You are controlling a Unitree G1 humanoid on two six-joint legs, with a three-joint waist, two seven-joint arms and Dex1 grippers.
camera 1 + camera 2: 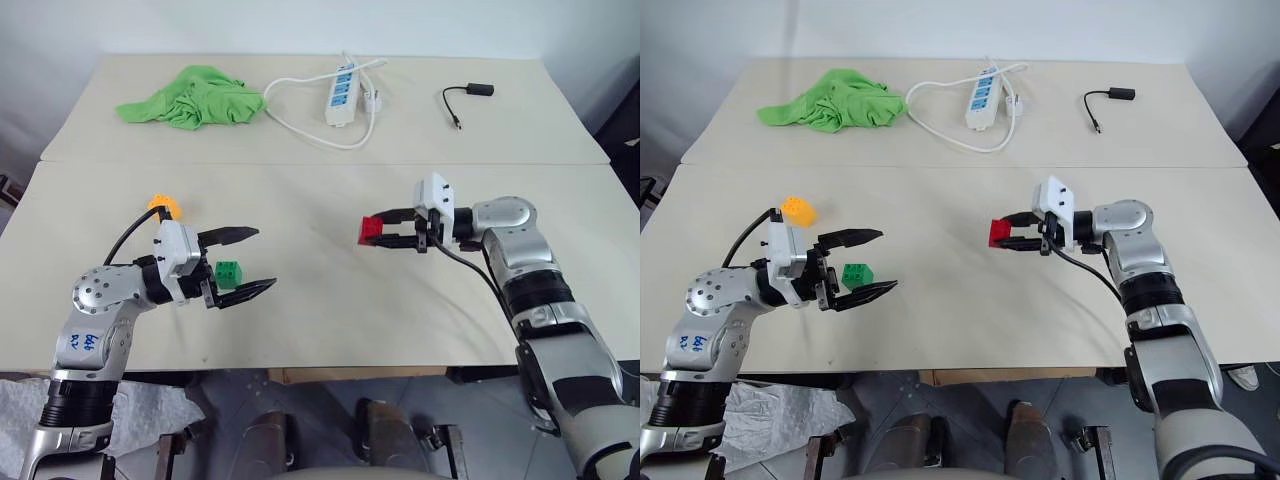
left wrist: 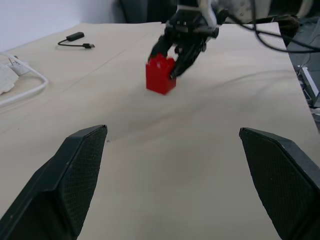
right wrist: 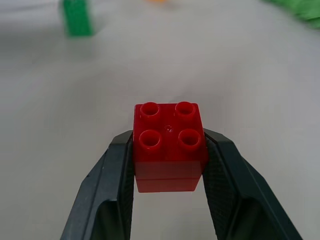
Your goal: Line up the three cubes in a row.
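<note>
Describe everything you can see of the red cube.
The red cube is a small, glossy plastic toy brick with four round hollow studs in a square on top. It sits upright and looks undamaged. The right hand is shut on it, one black finger pressed against each of two opposite sides. It is over the bare middle of the table, right of the green and orange-yellow bricks and apart from both; whether its base touches the tabletop is unclear.

Pale table (image 1: 330, 330): green cloth (image 1: 195, 97), power strip (image 1: 342, 93), black adapter cable (image 1: 468, 96), green brick (image 1: 229, 272), orange brick (image 1: 798, 211), perhaps resting.
</note>
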